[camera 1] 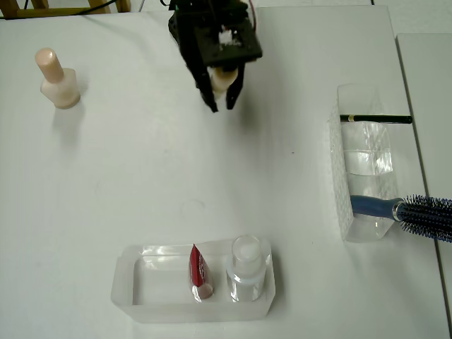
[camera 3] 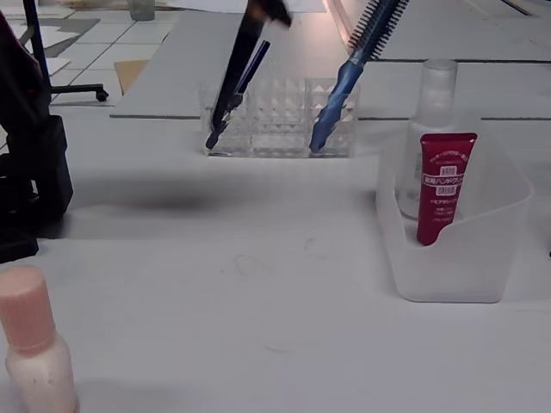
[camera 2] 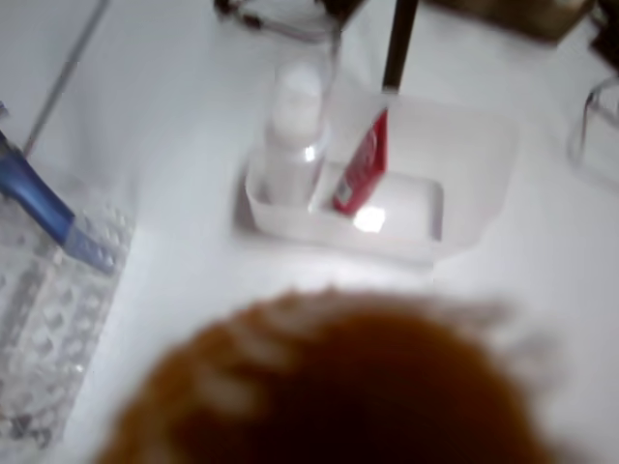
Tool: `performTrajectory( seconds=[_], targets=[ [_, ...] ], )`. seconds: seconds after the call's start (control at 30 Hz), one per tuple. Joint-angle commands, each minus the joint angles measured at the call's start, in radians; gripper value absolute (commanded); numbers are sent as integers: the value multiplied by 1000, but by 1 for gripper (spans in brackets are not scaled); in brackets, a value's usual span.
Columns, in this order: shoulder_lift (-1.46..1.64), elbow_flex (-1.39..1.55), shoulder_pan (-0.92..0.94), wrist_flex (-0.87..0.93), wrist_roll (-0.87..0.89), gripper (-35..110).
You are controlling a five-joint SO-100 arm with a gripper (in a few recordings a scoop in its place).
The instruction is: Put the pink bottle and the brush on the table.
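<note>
In the overhead view the pink bottle (camera 1: 58,79) stands upright at the table's (camera 1: 141,176) far left. Right of it, my gripper (camera 1: 222,102) hangs above the table, fingers narrowed around the brush (camera 1: 221,79), cream tip showing. The organiser (camera 1: 364,173) sits far right.

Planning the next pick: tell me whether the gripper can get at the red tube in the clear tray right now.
Probably not yet. The black two-finger gripper seems shut on a cream-tipped brush. The white table between is bare, but the red tube stands beside a clear white-capped bottle.
</note>
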Motion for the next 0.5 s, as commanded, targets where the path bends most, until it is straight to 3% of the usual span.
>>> performTrajectory(
  seconds=[0.0, 0.47],
  targets=[
    [91, 57, 52, 67, -26, 0],
    [160, 299, 316, 193, -233, 0]
  ],
)
